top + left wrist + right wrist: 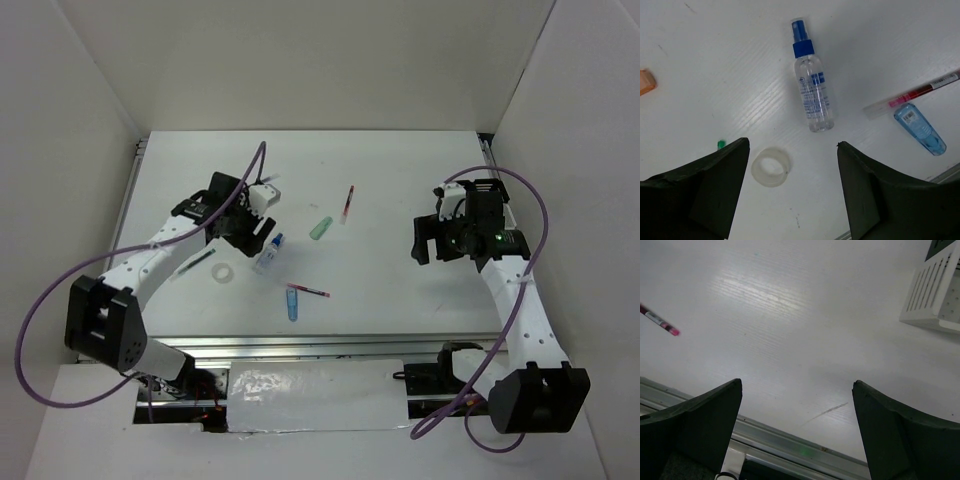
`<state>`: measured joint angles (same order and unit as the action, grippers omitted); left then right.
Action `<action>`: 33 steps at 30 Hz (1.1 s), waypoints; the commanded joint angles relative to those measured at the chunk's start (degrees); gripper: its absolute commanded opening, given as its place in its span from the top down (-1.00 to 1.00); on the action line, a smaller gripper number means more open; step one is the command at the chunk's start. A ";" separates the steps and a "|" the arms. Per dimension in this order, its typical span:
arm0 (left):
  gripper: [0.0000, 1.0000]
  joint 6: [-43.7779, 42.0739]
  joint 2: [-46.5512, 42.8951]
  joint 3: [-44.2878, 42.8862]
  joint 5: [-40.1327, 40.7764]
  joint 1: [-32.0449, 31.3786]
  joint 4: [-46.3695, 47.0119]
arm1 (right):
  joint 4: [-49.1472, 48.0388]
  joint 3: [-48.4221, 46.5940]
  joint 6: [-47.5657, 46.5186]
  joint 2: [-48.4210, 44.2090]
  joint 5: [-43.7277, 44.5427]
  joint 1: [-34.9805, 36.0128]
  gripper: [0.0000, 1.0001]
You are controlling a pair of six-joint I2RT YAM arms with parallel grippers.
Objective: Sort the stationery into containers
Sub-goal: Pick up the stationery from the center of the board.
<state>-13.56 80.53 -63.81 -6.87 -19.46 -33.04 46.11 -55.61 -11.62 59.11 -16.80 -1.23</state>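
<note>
Left claw (791, 146), wide open and empty, which I hold above the worktop (715, 60); the clear bottle (813, 97) lies just right of it, long axis pointing away, blue cap (803, 48) farthest. Right claw (797, 385), open too, well apart.

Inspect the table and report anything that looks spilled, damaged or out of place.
Nothing looks spilled or damaged. The one oddity: the blue-capped spray bottle lies flat on its side on the table, not upright, with a red pen and blue marker loose beside it.
</note>
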 commanded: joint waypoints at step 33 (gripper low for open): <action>1.00 9.34 20.39 -5.27 -9.53 -1.38 2.98 | -13.59 -13.00 16.27 6.45 -15.79 5.37 -0.92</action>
<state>-4.27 104.38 -67.48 -9.32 -21.85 -29.43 36.82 -63.24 1.74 65.34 -26.94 3.68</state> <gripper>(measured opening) 0.478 0.957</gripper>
